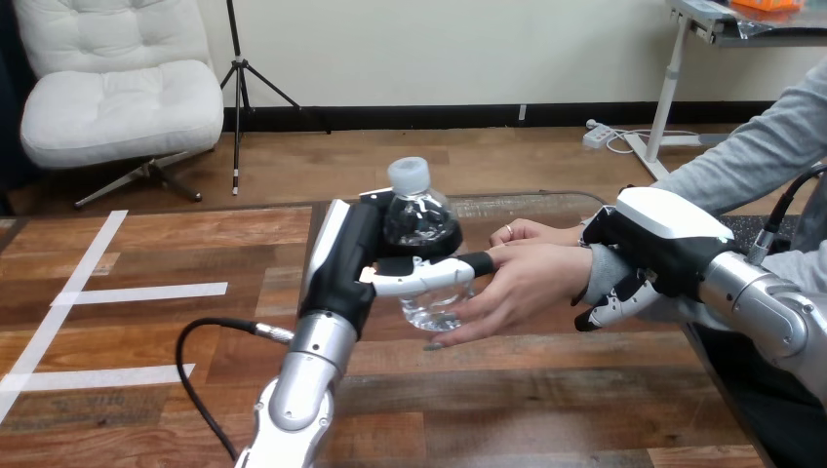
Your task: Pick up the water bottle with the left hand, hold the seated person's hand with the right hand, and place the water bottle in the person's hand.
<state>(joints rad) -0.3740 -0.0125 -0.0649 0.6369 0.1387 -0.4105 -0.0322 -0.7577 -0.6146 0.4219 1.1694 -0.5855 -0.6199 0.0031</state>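
Around the water bottle (419, 216) my left hand (346, 263) grips tight; right of it, my right hand (663, 244) clasps the person's wrist (607, 275).

The wooden bench (546, 390) spans the lower frame, its planks in mixed brown tones. On its left part lie white tape strips (146, 292): one long diagonal, with two shorter strips branching rightward.
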